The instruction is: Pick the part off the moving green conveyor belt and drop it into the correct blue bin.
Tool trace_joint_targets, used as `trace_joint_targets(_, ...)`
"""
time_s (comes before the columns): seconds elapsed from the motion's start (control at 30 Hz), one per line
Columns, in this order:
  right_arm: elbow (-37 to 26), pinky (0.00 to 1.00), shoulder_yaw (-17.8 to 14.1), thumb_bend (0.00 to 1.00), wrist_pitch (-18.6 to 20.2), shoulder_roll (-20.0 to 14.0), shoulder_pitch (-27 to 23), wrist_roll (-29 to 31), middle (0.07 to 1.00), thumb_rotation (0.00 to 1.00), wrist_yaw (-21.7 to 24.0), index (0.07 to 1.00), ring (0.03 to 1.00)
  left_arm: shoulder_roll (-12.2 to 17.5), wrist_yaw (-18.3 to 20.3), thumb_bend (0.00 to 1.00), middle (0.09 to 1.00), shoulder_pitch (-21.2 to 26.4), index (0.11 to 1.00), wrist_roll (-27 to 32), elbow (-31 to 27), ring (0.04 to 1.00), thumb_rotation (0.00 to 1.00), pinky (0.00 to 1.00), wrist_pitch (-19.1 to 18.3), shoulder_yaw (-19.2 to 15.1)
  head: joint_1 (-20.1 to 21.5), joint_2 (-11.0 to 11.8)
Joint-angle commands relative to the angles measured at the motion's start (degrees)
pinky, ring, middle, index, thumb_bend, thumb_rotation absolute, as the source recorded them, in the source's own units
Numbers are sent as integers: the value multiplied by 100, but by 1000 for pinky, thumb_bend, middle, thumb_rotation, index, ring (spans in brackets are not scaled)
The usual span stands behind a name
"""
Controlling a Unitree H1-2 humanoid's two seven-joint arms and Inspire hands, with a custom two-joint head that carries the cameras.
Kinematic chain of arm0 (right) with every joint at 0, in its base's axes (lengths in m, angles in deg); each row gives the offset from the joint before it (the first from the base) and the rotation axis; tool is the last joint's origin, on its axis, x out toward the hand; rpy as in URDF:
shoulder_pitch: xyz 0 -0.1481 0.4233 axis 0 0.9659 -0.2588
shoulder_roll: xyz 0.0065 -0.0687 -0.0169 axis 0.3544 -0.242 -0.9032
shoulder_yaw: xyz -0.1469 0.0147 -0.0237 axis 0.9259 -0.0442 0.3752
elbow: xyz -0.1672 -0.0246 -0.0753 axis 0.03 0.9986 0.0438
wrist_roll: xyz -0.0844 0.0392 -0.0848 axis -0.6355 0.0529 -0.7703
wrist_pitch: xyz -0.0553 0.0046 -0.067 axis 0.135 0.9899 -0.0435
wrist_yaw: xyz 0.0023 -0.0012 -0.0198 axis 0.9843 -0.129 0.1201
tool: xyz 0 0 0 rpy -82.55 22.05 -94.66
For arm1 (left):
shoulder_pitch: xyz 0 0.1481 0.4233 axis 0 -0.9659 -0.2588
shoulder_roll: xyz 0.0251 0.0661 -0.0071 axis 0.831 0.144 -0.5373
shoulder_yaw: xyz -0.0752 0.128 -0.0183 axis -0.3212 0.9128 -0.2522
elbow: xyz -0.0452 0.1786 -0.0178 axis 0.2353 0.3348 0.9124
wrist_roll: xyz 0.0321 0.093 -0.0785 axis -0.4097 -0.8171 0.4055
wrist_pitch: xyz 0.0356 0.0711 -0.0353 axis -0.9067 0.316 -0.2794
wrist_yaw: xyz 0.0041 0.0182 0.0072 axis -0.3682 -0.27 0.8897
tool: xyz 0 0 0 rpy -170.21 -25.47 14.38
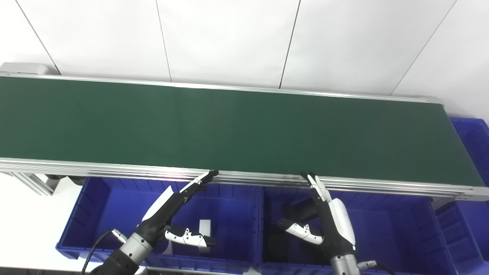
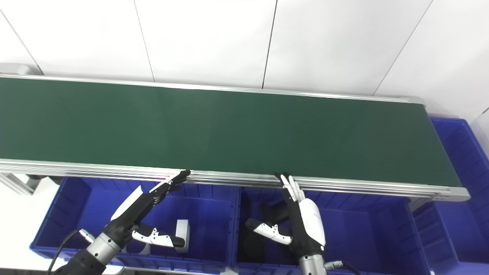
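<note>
The green conveyor belt (image 1: 237,126) runs across the view with no part on it. My left hand (image 1: 174,210) hovers open over the left blue bin (image 1: 95,206), fingers stretched toward the belt's near rail, thumb out. My right hand (image 1: 330,215) is open too, over the middle blue bin (image 1: 389,229), its fingertips close to the rail. Neither hand holds anything. A white part (image 1: 205,228) lies in the left bin beside my left thumb. Dark parts (image 1: 277,246) sit in the middle bin, partly hidden by my right hand.
A third blue bin (image 1: 473,141) stands at the belt's right end. The belt's aluminium rail (image 1: 114,170) overhangs the bins' far edges. A white wall is behind the belt, and a white floor shows at the lower left.
</note>
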State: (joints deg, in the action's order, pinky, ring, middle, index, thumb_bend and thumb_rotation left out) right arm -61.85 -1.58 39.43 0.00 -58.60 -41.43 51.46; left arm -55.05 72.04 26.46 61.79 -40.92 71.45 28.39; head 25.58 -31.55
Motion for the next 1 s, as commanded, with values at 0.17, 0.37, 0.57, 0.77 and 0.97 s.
trace_joint_targets(0.17,-50,999,63,1000,-725,-81,-76,603,1000,795,238,981,1000,55,41,900,973,97,953,54,-81,962,285,918,118,-47,28,-16)
trace_joint_targets(0.37,-26,925,125,1000,-980,-178,-99,1044,1000,768,607,974,994,73,86,897,975,107,953,177,-21,967,281,927,184,-57,46,-26)
trace_joint_targets(0.57,-96,914,121,1000,-880,-229,-90,1501,1000,754,1115,994,998,63,131,898,976,112,956,267,5,963,279,918,173,-89,99,-19)
trace_joint_targets(0.77,-37,881,82,1000,-979,-213,-85,1763,971,751,1341,1000,949,55,173,887,982,111,962,385,31,970,259,937,174,-129,261,-13)
trace_joint_targets(0.97,148,861,78,1000,-1130,-145,-128,1814,952,845,1362,999,923,79,228,867,998,142,983,493,113,977,229,939,204,-197,575,12)
